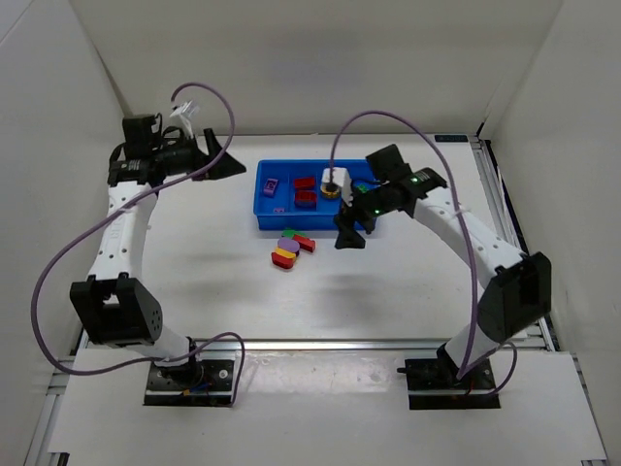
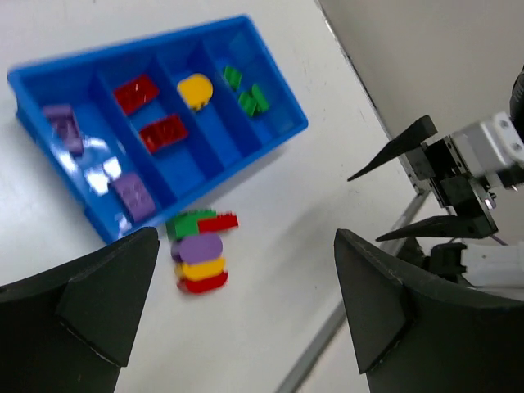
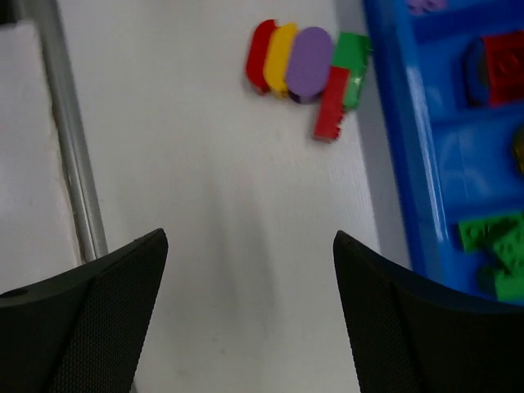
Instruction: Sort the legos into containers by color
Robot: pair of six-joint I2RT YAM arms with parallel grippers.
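Observation:
The blue tray point(image 1: 260, 206) holds purple legos point(image 2: 131, 193) in its left compartment, then red ones point(image 2: 164, 132), a yellow one point(image 2: 195, 88) and green ones point(image 2: 250, 97). A loose cluster lies on the table just in front of the tray: red oval point(image 3: 260, 56), yellow oval point(image 3: 280, 57), purple oval point(image 3: 309, 64), green block point(image 3: 354, 51) and red block point(image 3: 332, 103). My left gripper point(image 1: 225, 161) hangs open, high and left of the tray, holding nothing. My right gripper point(image 1: 351, 233) stands open over bare table right of the cluster, near the tray's front edge, also holding nothing.
A metal rail point(image 3: 70, 147) runs along the table's near edge. White walls enclose the table on three sides. Purple cables loop off both arms. My right arm's wrist point(image 1: 333, 183) hangs over the tray's right end.

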